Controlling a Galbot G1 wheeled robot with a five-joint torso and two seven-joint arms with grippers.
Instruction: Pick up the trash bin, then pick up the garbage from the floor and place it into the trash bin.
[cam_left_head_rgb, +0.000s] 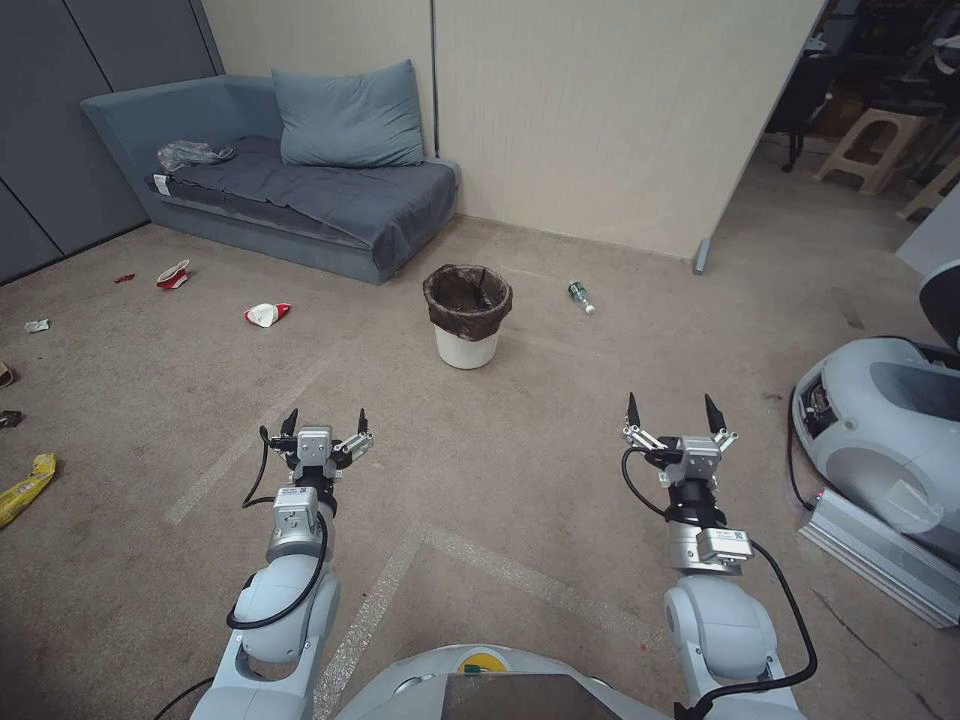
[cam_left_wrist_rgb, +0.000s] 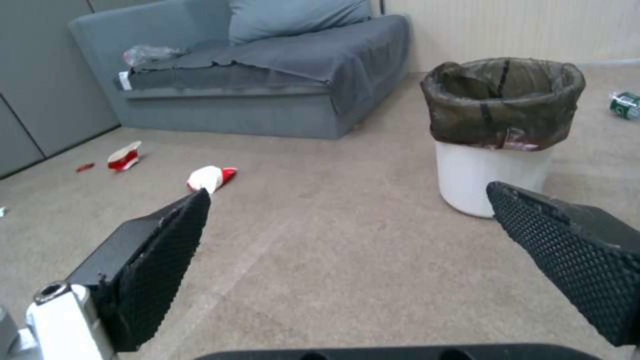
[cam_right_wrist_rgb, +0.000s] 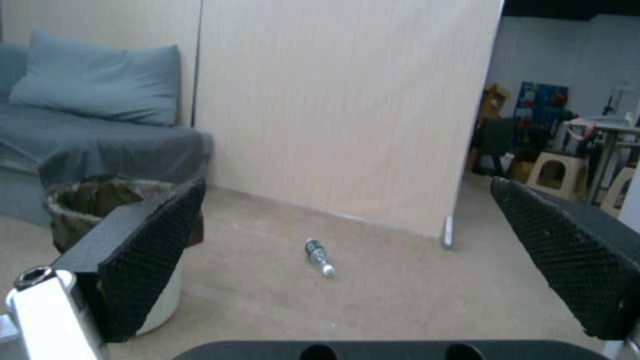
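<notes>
Yellow wrapper (cam_left_head_rgb: 25, 487) far out past the left hand (cam_left_head_rgb: 325, 422), flat on the carpet (cam_left_head_rgb: 480, 480); crushed red-and-white cups (cam_left_head_rgb: 266, 314) ahead and left of it, short of the sofa (cam_left_head_rgb: 300, 190). Left hand spread wide, empty. Trash bin (cam_left_head_rgb: 467, 314) upright, ahead between both hands, nearer the left, well out of reach. Best approached square, fingers either side of the bag-lined rim, clamping the white wall below the fold. Right hand (cam_left_head_rgb: 680, 412) equally wide, empty. Green bottle (cam_left_head_rgb: 581, 297) beyond it, beside the bin. Open carpet ahead; grey machine (cam_left_head_rgb: 890, 430) close off the right hand, worth avoiding.
</notes>
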